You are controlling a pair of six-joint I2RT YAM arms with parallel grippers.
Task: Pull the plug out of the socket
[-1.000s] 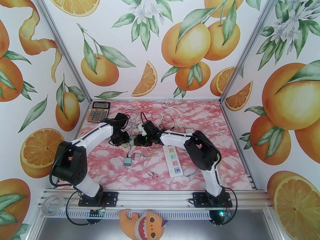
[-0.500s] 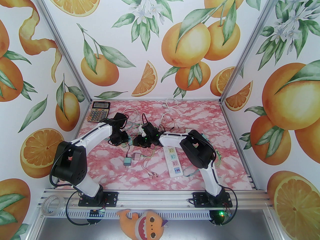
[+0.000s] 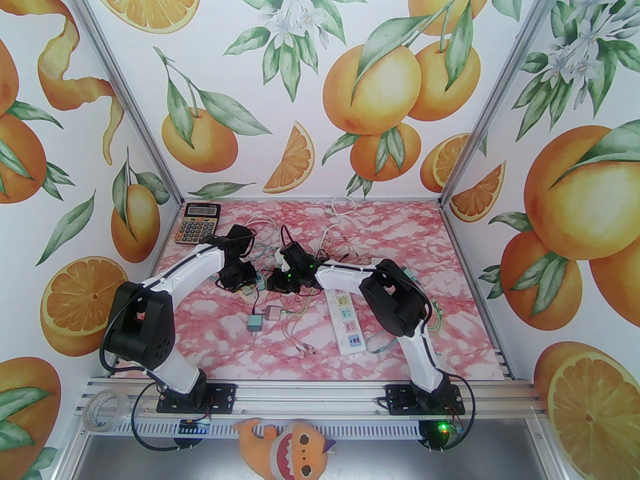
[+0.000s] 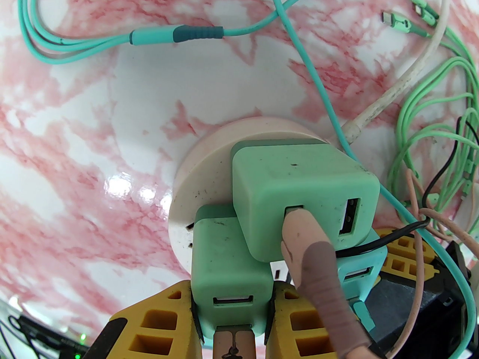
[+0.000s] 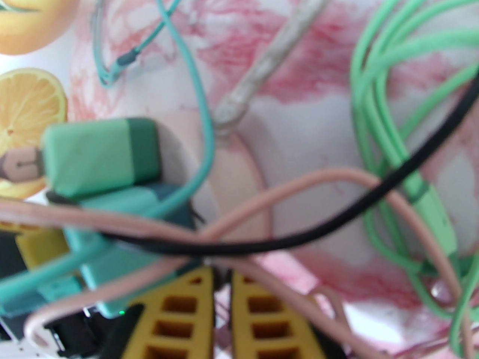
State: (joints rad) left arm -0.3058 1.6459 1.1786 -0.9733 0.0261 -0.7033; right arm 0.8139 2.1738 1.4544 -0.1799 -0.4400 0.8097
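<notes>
Left wrist first. We're looking at a round, pale pink socket (image 4: 202,163) lying flat on the pink-marbled surface (image 4: 75,88), with boxy mint-green plugs crowding its face. The lower green plug (image 4: 228,252) stands at the socket's near edge, and the left gripper (image 4: 232,297) has its yellow jaws clamped on that plug's two sides. Right above it the upper green plug (image 4: 299,193) overlaps its corner, with a pink cable (image 4: 318,275) pushed into one port and running down across the right-hand jaw. A teal plug (image 4: 361,271) peeks out just beside. A white cord (image 4: 393,95) leaves the socket's far edge, and green cables (image 4: 423,125) tangle off to the right.

Over to the right wrist, and it's blurry. The right gripper (image 5: 221,275) has its jaws together, and the pink cable and a black cable (image 5: 336,223) cross right at the tips. We cannot tell whether either is pinched.

Top camera now. Both arms meet mid-surface, left of centre, with the socket between them. A calculator (image 3: 197,223) sits in the far left corner, a white power strip (image 3: 345,325) lies beside the right arm, and two loose adapters (image 3: 255,324) lie nearer us.
</notes>
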